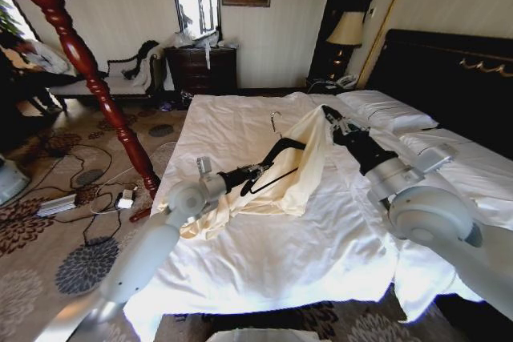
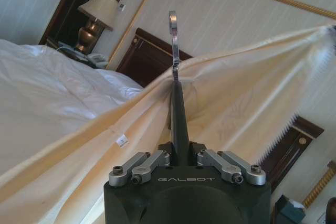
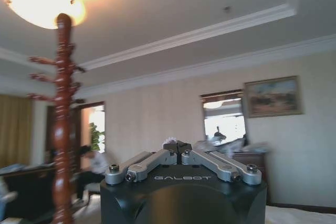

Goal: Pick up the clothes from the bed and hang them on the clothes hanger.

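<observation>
The left claw, nearest the camera over the middle of the bed, is clamped on the black hanger, whose silver hook points toward twelve o'clock. The cream top is draped over the hanger and trails down onto the sheet toward eight o'clock. Farther off, at about two o'clock from the hanger, the right claw holds the top's raised edge, pinched tight. By my reading the top is only partly threaded; seating it squarely remains. The wooden stand rises at ten o'clock.
</observation>
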Robot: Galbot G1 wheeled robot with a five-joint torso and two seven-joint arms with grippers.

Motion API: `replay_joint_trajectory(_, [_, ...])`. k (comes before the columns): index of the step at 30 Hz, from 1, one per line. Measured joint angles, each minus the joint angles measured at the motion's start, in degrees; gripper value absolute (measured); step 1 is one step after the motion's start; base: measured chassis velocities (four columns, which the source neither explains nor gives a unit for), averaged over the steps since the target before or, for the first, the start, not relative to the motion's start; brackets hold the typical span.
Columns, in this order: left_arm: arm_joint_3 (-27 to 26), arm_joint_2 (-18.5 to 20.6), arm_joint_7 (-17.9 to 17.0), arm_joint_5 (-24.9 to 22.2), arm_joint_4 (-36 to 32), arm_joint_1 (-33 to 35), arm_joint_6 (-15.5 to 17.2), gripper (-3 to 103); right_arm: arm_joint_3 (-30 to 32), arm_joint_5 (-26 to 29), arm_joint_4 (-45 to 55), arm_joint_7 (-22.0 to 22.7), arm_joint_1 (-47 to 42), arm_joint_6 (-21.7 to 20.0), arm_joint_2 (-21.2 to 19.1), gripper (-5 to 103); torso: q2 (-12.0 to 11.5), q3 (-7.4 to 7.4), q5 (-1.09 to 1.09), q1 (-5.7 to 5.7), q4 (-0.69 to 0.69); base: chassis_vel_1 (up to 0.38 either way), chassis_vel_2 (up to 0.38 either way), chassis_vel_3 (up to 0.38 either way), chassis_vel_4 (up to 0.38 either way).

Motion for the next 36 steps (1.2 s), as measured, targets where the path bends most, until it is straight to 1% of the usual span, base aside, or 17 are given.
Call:
replay_joint_trajectory(6, [0.2, -1.4, -0.2, 0.0, 0.5, -1.3, 0.0, 16, -1.0, -3.1, 2.1, -1.9, -3.8, -1.3, 0.0, 0, 0.0, 0.00, 0.00, -0.01, 0.00, 0.000, 0.000, 0.000, 0.000])
replay_joint_trajectory(15, [-0.9, -0.7, -0.3, -1.6, -2.4, -1.2, 0.2, 16, -1.5, -8.1, 0.7, 0.4, -8.8, -4.2, 0.8, -2, 0.0, 0.00, 0.00, 0.00, 0.00, 0.000, 0.000, 0.000, 0.000])
replay_joint_trajectory(19, [-1.3, 0.0, -0.3, -2.1, -3.1, -1.5, 0.2, 16, -1.8, -11.2, 1.6, -0.9, -11.3, -3.6, 1.2, 19, 0.0, 0.00, 0.00, -0.01, 0.00, 0.000, 0.000, 0.000, 0.000])
replay_joint_trajectory(21, [-1.3, 0.0, -0.3, -2.1, -3.1, -1.6, 0.2, 16, -1.8, -11.6, 1.8, -1.4, -11.8, -3.3, 1.2, 19, 0.0, 0.00, 0.00, -0.01, 0.01, 0.000, 0.000, 0.000, 0.000])
replay_joint_trajectory(22, [-1.2, 0.1, -0.3, -2.1, -2.9, -2.0, 0.2, 16, -1.7, -12.8, 2.3, -3.5, -13.1, -2.0, 0.9, 30, 0.0, 0.00, 0.00, 0.00, 0.01, 0.000, 0.000, 0.000, 0.000])
replay_joint_trajectory(23, [-1.2, 0.1, -0.3, -2.1, -2.6, -2.3, 0.2, 16, -1.6, -13.8, 2.4, -5.2, -14.0, -1.0, 0.6, 30, 0.0, 0.00, -0.01, -0.01, 0.01, 0.000, 0.000, 0.000, 0.000])
replay_joint_trajectory(24, [-1.1, 0.1, -0.2, -2.1, -2.4, -2.6, 0.2, 16, -1.3, -15.0, 2.4, -6.9, -14.9, 0.2, 0.2, 36, 0.0, 0.00, -0.01, 0.00, 0.00, 0.000, 0.000, 0.000, 0.000])
replay_joint_trajectory(27, [-1.1, 0.2, -0.1, -2.0, -2.0, -3.1, 0.2, 16, -0.6, -16.3, 2.4, -9.1, -16.1, 1.6, -0.6, 41, 0.0, 0.00, -0.01, 0.00, 0.00, 0.000, 0.000, 0.000, 0.000])
replay_joint_trajectory(28, [-1.1, 0.6, 0.1, -1.9, -1.6, -3.7, 0.2, 16, 0.4, -15.8, 2.6, -9.4, -16.2, 2.0, -1.0, 52, 0.0, 0.00, -0.01, 0.00, -0.01, 0.000, 0.000, 0.000, 0.000])
replay_joint_trajectory(29, [-1.1, 1.0, 0.1, -1.9, -1.4, -4.0, 0.2, 16, 1.1, -14.1, 2.6, -7.9, -15.6, 1.8, -1.0, 52, 0.0, 0.00, -0.01, -0.01, -0.01, 0.000, 0.000, 0.000, 0.000])
replay_joint_trajectory(30, [-1.1, 1.6, 0.2, -2.1, -1.4, -4.6, 0.2, 16, 2.0, -11.2, 2.4, -4.5, -14.2, 1.3, -1.1, 57, 0.0, 0.00, -0.01, 0.00, 0.00, 0.000, 0.000, 0.000, 0.000])
replay_joint_trajectory(31, [-1.1, 1.6, 0.2, -2.1, -1.4, -4.6, 0.2, 16, 2.0, -11.2, 2.4, -4.5, -14.2, 1.3, -1.1, 57, 0.0, 0.00, -0.01, 0.00, 0.00, 0.000, 0.000, 0.000, 0.000])
replay_joint_trajectory(32, [-1.1, 1.9, 0.2, -2.4, -1.4, -4.9, 0.2, 16, 2.5, -9.5, 2.0, -2.0, -13.2, 1.0, -1.1, 63, 0.0, 0.00, -0.01, -0.01, 0.00, 0.000, 0.000, 0.000, 0.000])
replay_joint_trajectory(33, [-1.1, 2.9, 0.2, -3.4, -1.6, -5.5, 0.2, 16, 3.7, -6.1, 0.6, 3.7, -11.1, 0.1, -1.3, 68, 0.0, 0.00, -0.01, -0.01, 0.01, 0.000, 0.000, 0.000, 0.000])
replay_joint_trajectory(34, [-1.1, 3.7, 0.2, -4.0, -2.0, -5.9, 0.2, 16, 4.9, -4.3, -1.0, 6.6, -10.1, -0.4, -1.6, 73, 0.0, 0.00, -0.01, 0.00, 0.02, 0.000, 0.000, 0.000, 0.000])
replay_joint_trajectory(35, [-1.1, 3.7, 0.2, -4.0, -2.0, -5.9, 0.2, 16, 4.9, -4.3, -1.0, 6.6, -10.1, -0.4, -1.6, 73, 0.0, 0.00, -0.01, 0.00, 0.02, 0.000, 0.000, 0.000, 0.000])
replay_joint_trajectory(36, [-1.1, 4.6, 0.2, -4.8, -2.6, -6.1, 0.2, 16, 6.0, -3.1, -2.3, 7.9, -9.9, -0.6, -2.0, 79, 0.0, 0.00, -0.01, 0.01, 0.01, 0.000, 0.000, 0.000, 0.000])
